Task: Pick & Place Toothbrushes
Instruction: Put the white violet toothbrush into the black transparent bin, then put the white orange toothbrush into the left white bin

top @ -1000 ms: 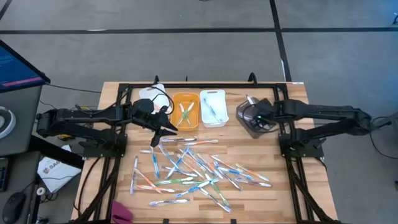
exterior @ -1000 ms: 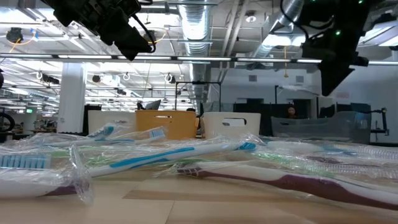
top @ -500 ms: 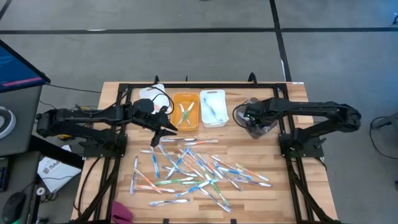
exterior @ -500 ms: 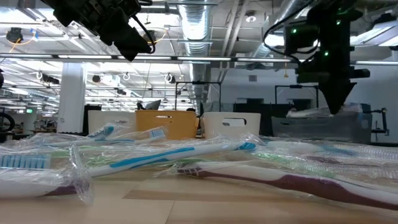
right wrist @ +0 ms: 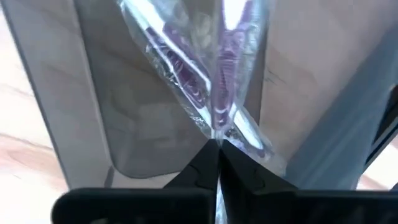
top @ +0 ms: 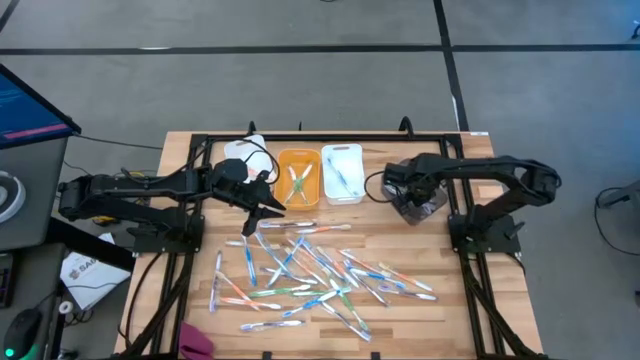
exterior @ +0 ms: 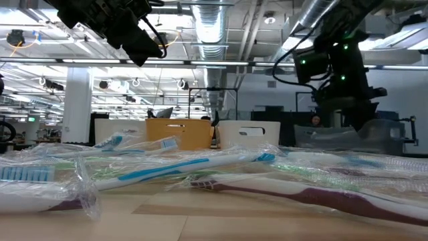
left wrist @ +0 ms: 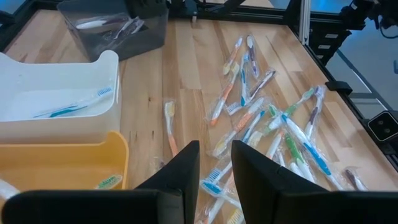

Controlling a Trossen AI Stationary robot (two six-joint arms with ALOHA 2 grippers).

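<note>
the toothbrushes (top: 320, 275) are thin sticks in clear crinkly wrappers, mostly blue and white with a few green and orange ones, scattered in a loose pile across the near half of the table (top: 180, 160). a couple already sit in the orange bin (top: 297, 176), one blue-and-white one in the white bin (top: 342, 172), and the grey bin (top: 412, 195) holds purple ones.

from above you get the whole layout: three bins in a row along the far side, pile below them, bare wood on both sides of the pile. the right wrist camera shows what the top view can't: the right gripper (right wrist: 216, 152) has its fingers pressed together, pinching the wrapper of a purple toothbrush (right wrist: 221, 81) right over the grey bin. the left wrist camera shows the left gripper (left wrist: 214, 163) with fingers slightly apart and nothing between them, hovering over the pile's edge just beside the orange bin. the low camera mostly gets wrapped brushes up close, with the left arm up high and the right one down low at the grey bin.

a black frame (top: 300, 136) runs round the table edge.
</note>
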